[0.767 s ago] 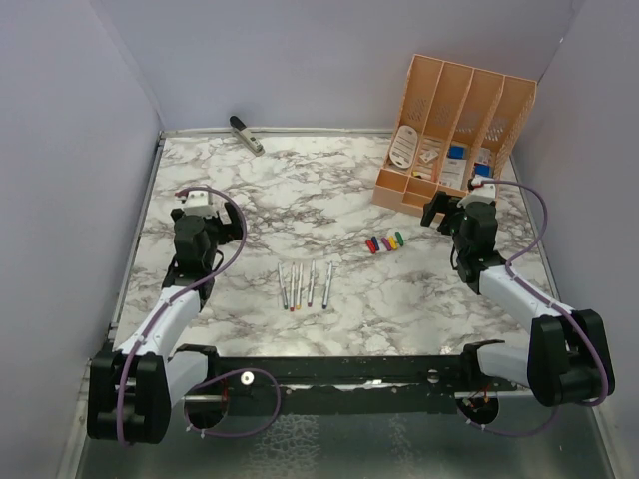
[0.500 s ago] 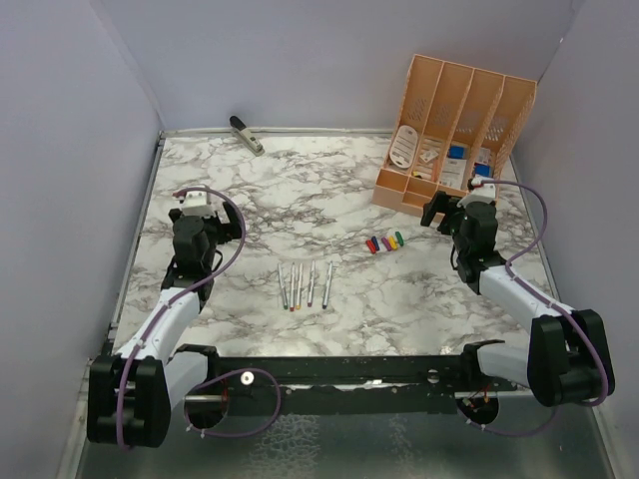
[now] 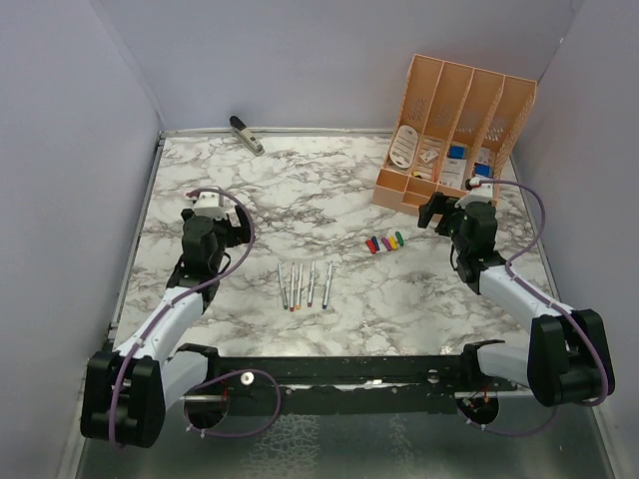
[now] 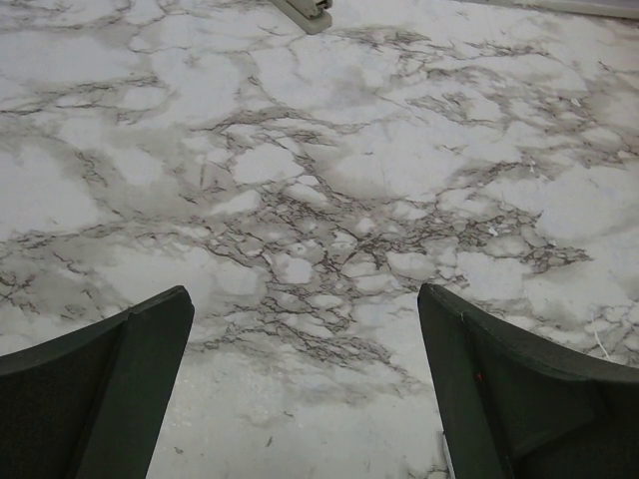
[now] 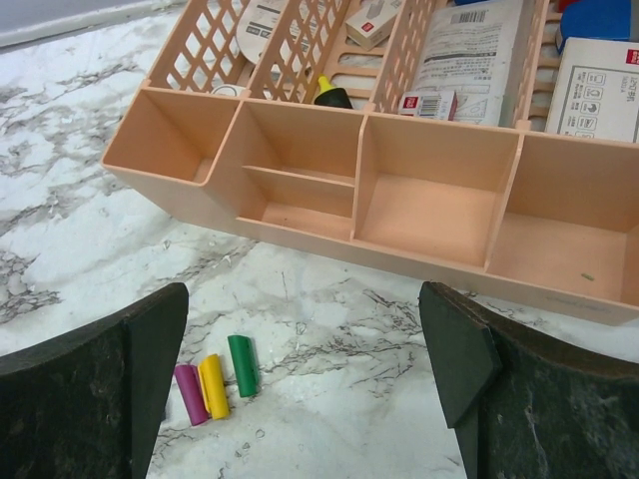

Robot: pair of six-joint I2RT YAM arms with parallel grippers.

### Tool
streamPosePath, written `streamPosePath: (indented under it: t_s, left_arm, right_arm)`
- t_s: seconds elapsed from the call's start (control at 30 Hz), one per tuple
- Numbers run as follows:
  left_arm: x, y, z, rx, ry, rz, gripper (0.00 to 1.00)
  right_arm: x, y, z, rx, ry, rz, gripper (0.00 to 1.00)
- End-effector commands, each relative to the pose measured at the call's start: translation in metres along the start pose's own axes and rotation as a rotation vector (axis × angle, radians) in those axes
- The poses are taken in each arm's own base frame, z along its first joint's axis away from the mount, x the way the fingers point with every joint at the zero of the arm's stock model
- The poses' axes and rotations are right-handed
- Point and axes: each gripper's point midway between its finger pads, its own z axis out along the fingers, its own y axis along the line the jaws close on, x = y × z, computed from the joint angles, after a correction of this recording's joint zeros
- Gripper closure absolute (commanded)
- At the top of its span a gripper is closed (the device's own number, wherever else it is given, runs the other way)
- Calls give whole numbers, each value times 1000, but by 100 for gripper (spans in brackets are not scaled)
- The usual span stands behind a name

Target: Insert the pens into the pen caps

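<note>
Several thin silvery pens (image 3: 305,285) lie side by side in the middle of the marble table, between the two arms. The coloured pen caps (image 3: 382,241) lie in a short row to their upper right. The right wrist view shows the purple cap (image 5: 190,393), yellow cap (image 5: 213,385) and green cap (image 5: 242,365) at lower left; the red and blue caps are hidden there. My left gripper (image 3: 232,228) is open and empty, left of the pens, over bare marble (image 4: 305,399). My right gripper (image 3: 439,213) is open and empty, right of the caps (image 5: 305,399).
A peach desk organizer (image 3: 454,140) with boxes and cards stands at the back right, its low front trays (image 5: 399,249) just ahead of my right gripper. A grey-black stapler (image 3: 246,136) lies at the back left, at the top edge of the left wrist view (image 4: 305,12).
My left arm has shifted slightly to the right, toward the pens. The right arm, pens and caps have not moved.
</note>
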Motion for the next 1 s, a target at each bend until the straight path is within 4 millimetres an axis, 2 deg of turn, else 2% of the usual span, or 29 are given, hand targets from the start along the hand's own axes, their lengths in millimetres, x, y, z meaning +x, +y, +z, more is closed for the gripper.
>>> streamPosePath:
  t_s: [0.0,0.07,0.23,0.43,0.73,0.83,0.97]
  left_arm:
    - [-12,-28,-3,97,-6,-2,1]
    - [-12,-41,1,142,25,9,1]
    - [4,-73,8,217,130,16,1]
    - [28,-95,-7,232,179,21,1]
    - [73,-102,-29,223,307,49,1]
    - [87,-98,-36,195,346,51,1]
    - [100,-88,-43,129,381,45,3]
  right_arm:
    - [-13,7,-3,-34,-40,38,1]
    - [-16,11,-4,-52,-45,42,1]
    - [-22,17,-2,-72,-34,42,1]
    - [-31,22,-5,-89,-33,49,1]
    - [-27,30,1,-138,-13,6,5]
    - [-34,40,2,-196,-29,-30,9]
    - [-43,49,4,-248,-53,-57,9]
